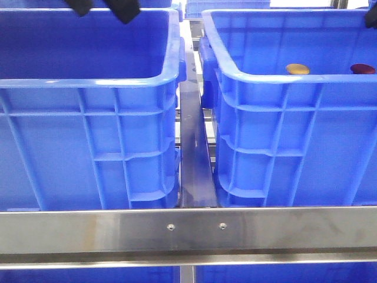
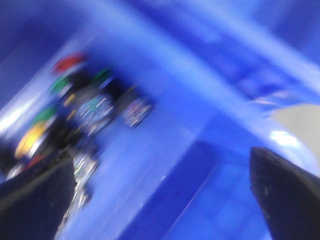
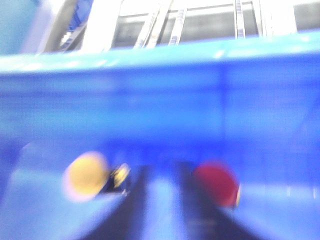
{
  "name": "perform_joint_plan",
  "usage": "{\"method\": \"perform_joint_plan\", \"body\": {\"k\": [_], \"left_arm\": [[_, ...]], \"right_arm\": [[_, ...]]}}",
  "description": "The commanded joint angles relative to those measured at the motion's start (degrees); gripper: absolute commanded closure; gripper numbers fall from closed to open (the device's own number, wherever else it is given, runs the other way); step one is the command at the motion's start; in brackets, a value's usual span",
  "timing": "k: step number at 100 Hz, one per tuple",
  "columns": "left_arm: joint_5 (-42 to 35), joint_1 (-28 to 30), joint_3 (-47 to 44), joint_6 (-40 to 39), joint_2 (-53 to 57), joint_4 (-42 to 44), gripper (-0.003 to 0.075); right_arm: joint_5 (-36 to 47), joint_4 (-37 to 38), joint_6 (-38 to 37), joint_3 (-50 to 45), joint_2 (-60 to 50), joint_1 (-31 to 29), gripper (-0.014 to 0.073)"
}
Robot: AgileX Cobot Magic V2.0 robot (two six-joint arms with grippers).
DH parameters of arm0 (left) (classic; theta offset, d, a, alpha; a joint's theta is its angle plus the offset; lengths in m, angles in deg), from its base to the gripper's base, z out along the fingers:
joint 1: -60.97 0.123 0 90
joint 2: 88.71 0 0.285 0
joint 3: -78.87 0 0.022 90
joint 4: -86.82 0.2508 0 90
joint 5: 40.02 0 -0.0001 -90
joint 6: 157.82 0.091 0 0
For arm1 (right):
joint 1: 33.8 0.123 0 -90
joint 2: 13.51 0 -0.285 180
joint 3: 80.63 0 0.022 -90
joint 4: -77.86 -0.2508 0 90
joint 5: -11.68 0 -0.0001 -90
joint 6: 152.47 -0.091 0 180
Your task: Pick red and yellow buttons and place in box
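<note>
An orange-yellow button (image 1: 297, 69) and a dark red button (image 1: 362, 69) lie inside the right blue box (image 1: 277, 76), near its back. The blurred right wrist view shows the yellow button (image 3: 86, 175) and the red button (image 3: 216, 182) on either side of my right gripper (image 3: 160, 210). Its two dark fingers stand apart with only blue floor between them. My left gripper (image 1: 103, 9) hangs over the left blue crate (image 1: 88, 79). In the left wrist view that gripper (image 2: 160, 200) is wide open and holds nothing.
A blurred heap of several coloured buttons and dark parts (image 2: 85, 110) lies on blue crate floor. A narrow metal gap (image 1: 193, 147) separates the two crates. A steel rail (image 1: 188, 230) runs across the front.
</note>
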Motion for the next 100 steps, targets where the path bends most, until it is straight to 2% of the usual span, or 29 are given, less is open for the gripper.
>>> {"method": "perform_joint_plan", "body": {"k": [1, 11, 30, 51, 66, 100], "left_arm": [[-2.8, -0.5, 1.8, -11.2, 2.3, 4.6, 0.0155], [-2.8, -0.5, 1.8, -17.0, 2.5, 6.3, 0.0328], [-6.7, -0.5, -1.0, -19.5, 5.6, 6.3, 0.0743], [-15.0, -0.5, -11.3, -22.7, 13.3, 6.4, 0.074], [-21.5, -0.5, -19.3, -22.7, 20.2, 6.9, 0.074], [-33.6, -0.5, -34.8, -22.5, 36.9, 8.8, 0.074]], "right_arm": [[0.4, -1.6, 0.1, -1.4, -6.2, -0.2, 0.0655], [0.4, -1.8, 0.1, -4.3, -10.4, -0.2, 0.0651], [0.4, -1.8, 0.1, -9.8, -18.3, -0.2, 0.0651], [1.3, -1.8, 0.1, -16.5, -28.2, -0.2, 0.0651], [3.0, -1.8, 0.1, -21.2, -34.9, -0.2, 0.0651], [1.2, -1.8, 0.1, -28.8, -45.0, 0.5, 0.0651]]}}
